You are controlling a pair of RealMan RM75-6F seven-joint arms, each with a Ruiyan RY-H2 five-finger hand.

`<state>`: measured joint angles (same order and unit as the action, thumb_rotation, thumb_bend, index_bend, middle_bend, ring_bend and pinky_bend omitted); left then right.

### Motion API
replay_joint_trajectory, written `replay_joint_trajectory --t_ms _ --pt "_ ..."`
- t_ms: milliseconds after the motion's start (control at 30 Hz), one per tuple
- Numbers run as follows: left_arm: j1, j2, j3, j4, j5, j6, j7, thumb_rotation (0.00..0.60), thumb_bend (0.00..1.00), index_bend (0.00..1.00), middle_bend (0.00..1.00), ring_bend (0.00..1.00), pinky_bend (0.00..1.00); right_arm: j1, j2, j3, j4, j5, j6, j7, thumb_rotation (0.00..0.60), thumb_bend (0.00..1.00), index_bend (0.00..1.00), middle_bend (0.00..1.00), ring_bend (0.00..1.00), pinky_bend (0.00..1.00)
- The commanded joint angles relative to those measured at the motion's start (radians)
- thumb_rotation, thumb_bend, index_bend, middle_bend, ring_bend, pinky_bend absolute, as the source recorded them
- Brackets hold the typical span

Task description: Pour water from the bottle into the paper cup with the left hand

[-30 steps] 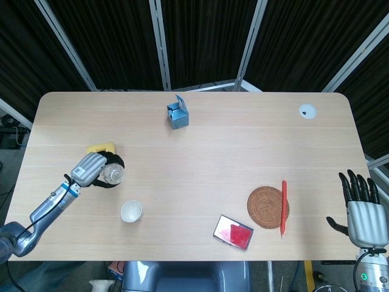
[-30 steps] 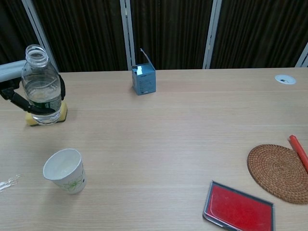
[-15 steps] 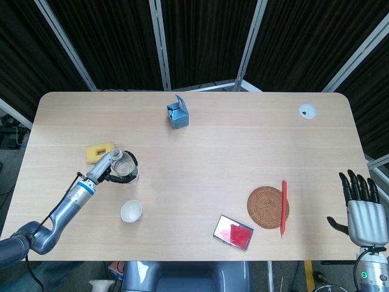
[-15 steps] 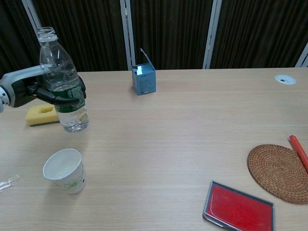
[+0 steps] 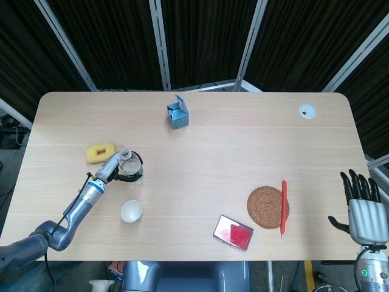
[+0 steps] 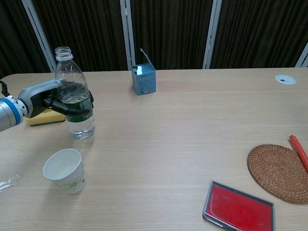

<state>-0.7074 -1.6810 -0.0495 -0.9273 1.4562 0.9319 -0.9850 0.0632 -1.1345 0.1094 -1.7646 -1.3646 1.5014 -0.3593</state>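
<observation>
Chest view shows the left robot hand (image 6: 57,102) grasping the uncapped, upright bottle (image 6: 75,97) at left of frame, just beyond the paper cup (image 6: 64,170) on the tabletop (image 6: 192,125); tip it slowly, mouth centred over the cup.

Both views are evenly and brightly lit from overhead, with no harsh glare on the pale wooden table (image 5: 200,152). Shadows are soft and short: a faint one sits under the paper cup (image 6: 63,171) and beside the blue carton (image 6: 144,79). The dark curtains (image 6: 168,29) behind stay nearly black with little detail. The clear bottle (image 6: 74,98) shows small highlights. Focus is sharp throughout; the head view bends the table's edges slightly.
</observation>
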Motion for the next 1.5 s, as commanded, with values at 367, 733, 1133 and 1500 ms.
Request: replay_joint_trajectory --t_ms 367,733,1133,1500 --pt "-0.002 -0.044 0.015 0.076 0.027 -0.022 -0.051 0.600 0.39 0.65 0.48 0.35 0.39 0.004 0.002 0.002 -0.003 0.012 -0.006 0.001 0.600 0.00 0.00 0.00 0.00 0.00" --pt "0.009 -0.056 0.025 0.083 0.039 -0.015 -0.063 0.600 0.32 0.54 0.37 0.27 0.31 0.005 0.008 0.001 -0.006 0.008 -0.005 0.009 0.600 0.00 0.00 0.00 0.00 0.00" --pt "0.013 -0.044 0.041 0.077 0.060 -0.013 -0.094 0.600 0.22 0.25 0.14 0.08 0.16 0.003 0.010 -0.002 -0.010 0.002 0.002 0.012 0.600 0.00 0.00 0.00 0.00 0.00" --pt "0.025 0.005 0.056 0.018 0.072 0.000 -0.083 0.600 0.15 0.00 0.00 0.00 0.01 0.000 0.014 -0.006 -0.017 -0.008 0.008 0.015 0.600 0.00 0.00 0.00 0.00 0.00"
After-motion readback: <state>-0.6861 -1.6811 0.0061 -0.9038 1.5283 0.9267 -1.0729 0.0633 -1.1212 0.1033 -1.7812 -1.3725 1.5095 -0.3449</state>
